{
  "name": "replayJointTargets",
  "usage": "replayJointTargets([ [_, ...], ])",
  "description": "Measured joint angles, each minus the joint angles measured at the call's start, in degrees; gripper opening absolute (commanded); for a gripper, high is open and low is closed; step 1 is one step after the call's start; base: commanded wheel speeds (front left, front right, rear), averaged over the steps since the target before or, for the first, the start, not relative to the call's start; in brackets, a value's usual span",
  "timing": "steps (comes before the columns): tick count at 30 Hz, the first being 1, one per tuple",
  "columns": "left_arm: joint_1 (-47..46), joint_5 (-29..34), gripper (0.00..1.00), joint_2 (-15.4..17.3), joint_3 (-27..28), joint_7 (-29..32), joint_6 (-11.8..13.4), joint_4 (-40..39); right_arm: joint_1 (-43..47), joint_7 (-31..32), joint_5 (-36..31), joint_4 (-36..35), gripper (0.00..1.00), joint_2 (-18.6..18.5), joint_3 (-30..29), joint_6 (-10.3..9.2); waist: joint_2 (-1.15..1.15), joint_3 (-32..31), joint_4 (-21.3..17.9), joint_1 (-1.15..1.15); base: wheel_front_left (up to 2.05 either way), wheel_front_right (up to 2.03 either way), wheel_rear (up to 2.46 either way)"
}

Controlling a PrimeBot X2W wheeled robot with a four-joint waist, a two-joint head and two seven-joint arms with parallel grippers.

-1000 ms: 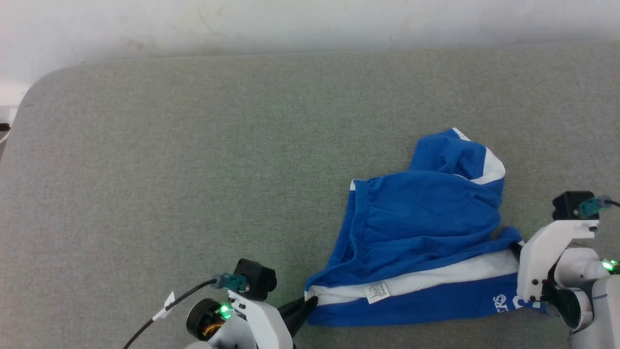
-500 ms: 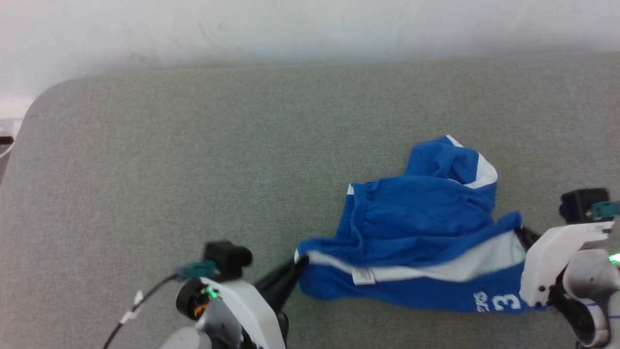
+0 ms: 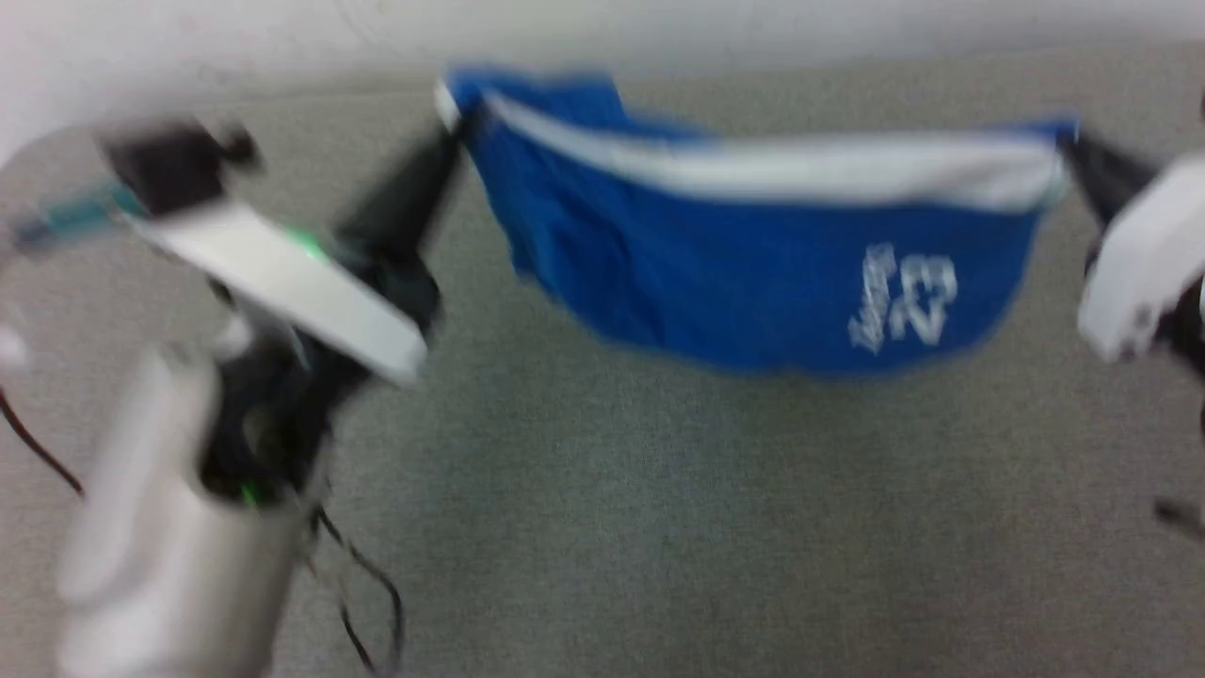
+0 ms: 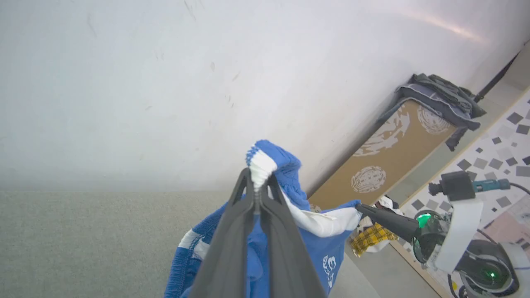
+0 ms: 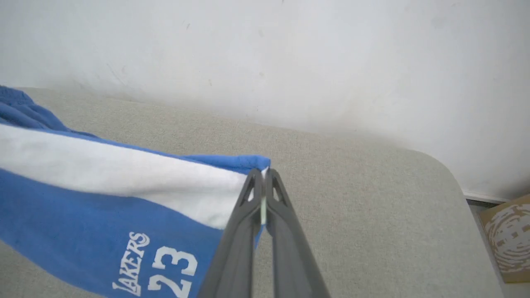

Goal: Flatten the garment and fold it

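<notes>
The garment (image 3: 753,282), royal blue shorts with a white side stripe and white "23" lettering, hangs in the air, stretched between my two grippers above the grey table (image 3: 659,518). My left gripper (image 3: 457,127) is shut on the waistband end at the upper left of the blurred head view. In the left wrist view my left gripper (image 4: 257,182) pinches the white and blue waistband of the garment (image 4: 327,248). My right gripper (image 3: 1068,146) is shut on the leg hem end. The right wrist view has my right gripper (image 5: 263,176) clamped on the garment (image 5: 103,198) at the white stripe's corner.
A white wall (image 3: 235,38) runs behind the table. In the left wrist view a cardboard box (image 4: 393,153) with dark clothes on top stands beside the table, and a yellow checked cloth (image 4: 370,239) lies near it. The table's rounded corner (image 5: 451,178) is on my right.
The right gripper closed on the leg hem. Both grippers rose and spread apart, lifting the shorts off the table and stretching them; the head camera also moved.
</notes>
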Motion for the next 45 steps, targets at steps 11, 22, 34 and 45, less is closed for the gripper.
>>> replayJointTargets([
  [11,-31.9,-1.2,0.0,-1.2,10.7,-4.3,6.7,15.9,-34.7,-9.9,-5.6,18.2,0.0,0.1,6.4,0.1,0.0,10.2,-1.5,0.02,0.0,0.0,0.0],
  [22,-45.2,0.9,0.0,-1.9,14.6,-15.4,3.9,26.4,-50.8,-26.3,-13.3,29.9,0.0,5.2,5.4,0.2,0.0,18.4,-3.6,0.01,0.0,0.0,0.0],
  [34,-22.4,6.9,0.0,2.7,3.9,-8.4,-1.3,31.1,-28.5,-21.1,-1.1,30.8,0.0,0.5,11.0,0.1,0.0,15.8,-3.2,0.0,0.0,0.0,0.0],
  [45,15.0,4.7,0.0,6.1,-2.9,2.8,3.0,12.9,8.7,-9.9,7.0,8.5,0.0,-4.0,5.2,0.1,0.0,6.1,-1.8,-0.03,0.0,0.0,0.0],
])
